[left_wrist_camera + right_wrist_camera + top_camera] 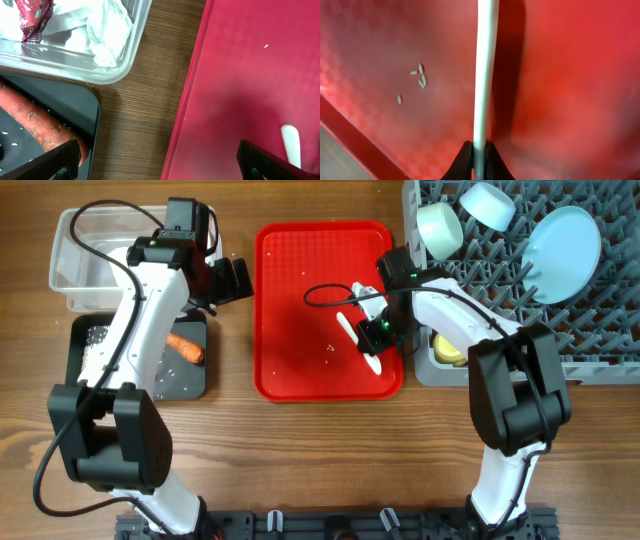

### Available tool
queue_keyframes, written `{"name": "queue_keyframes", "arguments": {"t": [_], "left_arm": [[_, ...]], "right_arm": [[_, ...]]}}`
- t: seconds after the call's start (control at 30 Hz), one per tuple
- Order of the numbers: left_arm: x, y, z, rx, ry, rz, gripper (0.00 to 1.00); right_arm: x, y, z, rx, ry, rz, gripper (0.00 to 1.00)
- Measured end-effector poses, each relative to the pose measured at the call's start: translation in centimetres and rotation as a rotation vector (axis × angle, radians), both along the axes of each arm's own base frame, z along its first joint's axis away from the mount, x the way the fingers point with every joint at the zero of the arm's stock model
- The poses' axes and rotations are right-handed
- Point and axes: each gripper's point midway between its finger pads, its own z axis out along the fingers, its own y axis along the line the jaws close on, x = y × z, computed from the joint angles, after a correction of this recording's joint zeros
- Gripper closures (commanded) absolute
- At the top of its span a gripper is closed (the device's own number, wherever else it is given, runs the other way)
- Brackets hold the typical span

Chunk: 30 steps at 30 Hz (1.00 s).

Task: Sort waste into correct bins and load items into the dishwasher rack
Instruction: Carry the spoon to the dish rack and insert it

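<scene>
Gripping the white spoon (485,75), right jaws clamped tight on it over the red tray (290,300); rice grains (420,67) lie just beside. Left jaws wide apart above the desk (145,100), between clear tub (126,64) and red tray.

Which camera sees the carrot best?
The left wrist view: the carrot fills the corner, close and sharp, lying in the black tray. Overhead shows it small; the right wrist view misses it.
</scene>
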Motion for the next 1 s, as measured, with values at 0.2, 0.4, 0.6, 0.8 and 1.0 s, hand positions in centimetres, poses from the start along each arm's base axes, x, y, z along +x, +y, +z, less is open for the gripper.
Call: {"name": "queue_keyframes", "arguments": {"t": [0.2, 0.4, 0.6, 0.8, 1.0], "left_arm": [[0.0, 0.0, 0.0, 0.0, 0.0, 0.0, 0.0], [0.0, 0.0, 0.0, 0.0, 0.0, 0.0, 0.0], [0.0, 0.0, 0.0, -0.001, 0.0, 0.0, 0.0], [0.0, 0.0, 0.0, 0.0, 0.0, 0.0, 0.0], [0.0, 0.0, 0.0, 0.0, 0.0, 0.0, 0.0]], "right_arm": [[3.0, -0.4, 6.7, 0.052, -0.102, -0.084, 0.96], [6.9, -6.4, 24.5, 0.108, -0.548, -0.356, 0.96], [6.1, -13.5, 29.5, 0.012, -0.681, -0.588, 0.96], [7.4, -14.7, 22.9, -0.096, -0.546, -0.623, 0.96], [9.4, -15.5, 17.2, -0.172, -0.459, -0.641, 0.93]]}}
